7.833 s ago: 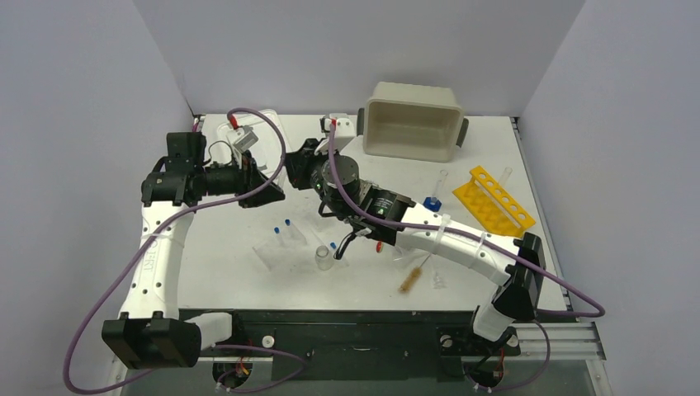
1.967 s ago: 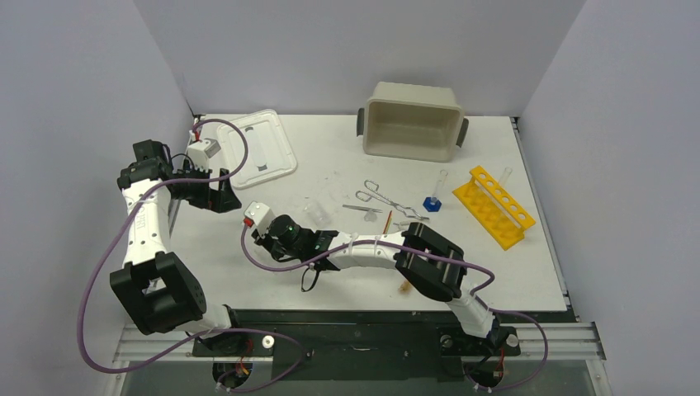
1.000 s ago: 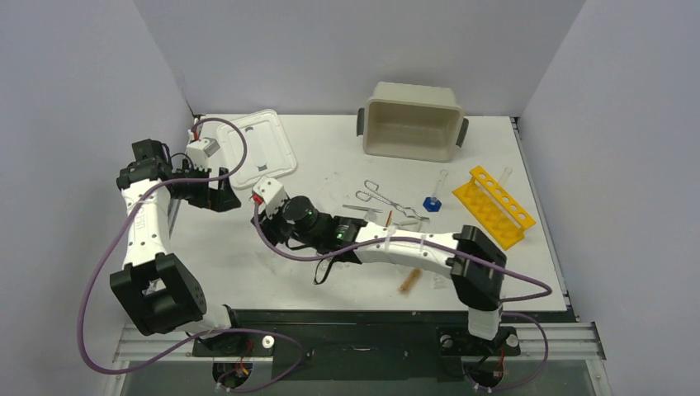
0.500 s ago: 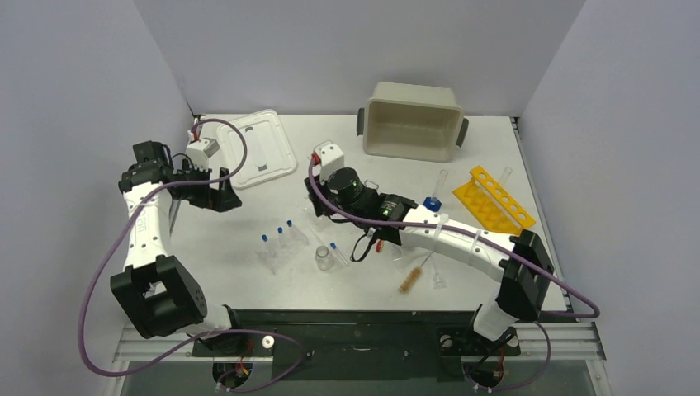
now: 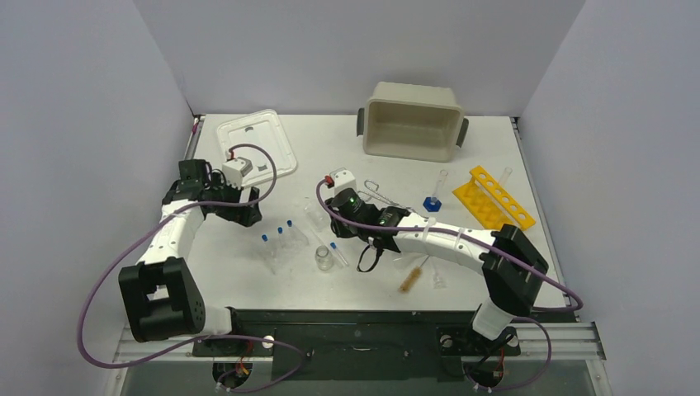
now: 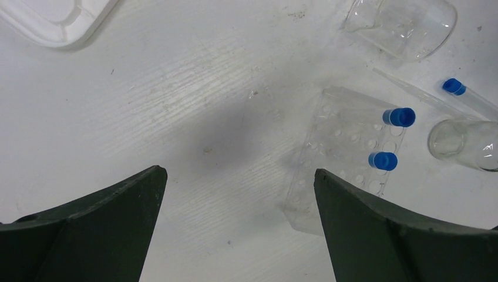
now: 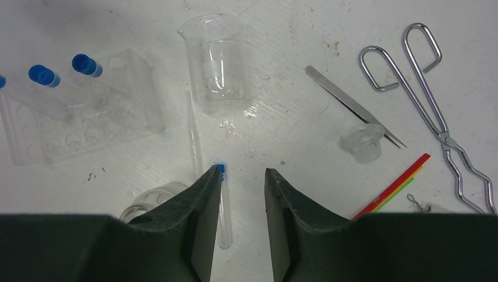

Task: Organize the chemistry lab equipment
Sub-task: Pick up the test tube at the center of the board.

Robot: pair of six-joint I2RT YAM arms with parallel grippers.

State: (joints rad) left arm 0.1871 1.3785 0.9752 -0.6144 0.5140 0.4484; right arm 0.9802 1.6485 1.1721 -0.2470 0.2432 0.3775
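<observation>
The chemistry lab equipment lies mid-table. A clear rack (image 5: pixel 276 245) holds blue-capped tubes (image 6: pixel 399 116). Near it are a glass beaker (image 7: pixel 216 64), a vial (image 5: pixel 324 258) and a thin pipette (image 7: pixel 192 135). My right gripper (image 7: pixel 242 171) hovers low over the table, open with a narrow gap and nothing in it. A loose blue-capped tube (image 7: pixel 223 205) lies at its left finger. Tweezers (image 7: pixel 352 106), wire forceps (image 7: pixel 434 111), a small glass piece (image 7: pixel 363 142) and a red-green spatula (image 7: pixel 392 187) lie to the right. My left gripper (image 6: pixel 239 171) stands wide open over bare table, left of the rack (image 6: pixel 346 153).
The beige tub (image 5: pixel 411 120) stands at the back, its white lid (image 5: pixel 254 147) at the back left. A yellow tube rack (image 5: pixel 494 206) sits on the right, with a blue-based piece (image 5: pixel 432 202) beside it. A brown brush (image 5: pixel 411 276) lies near the front edge.
My right arm has swung from the left part of the table to the middle, over the loose tube. My left arm has moved right from the table's left edge toward the clear rack.
</observation>
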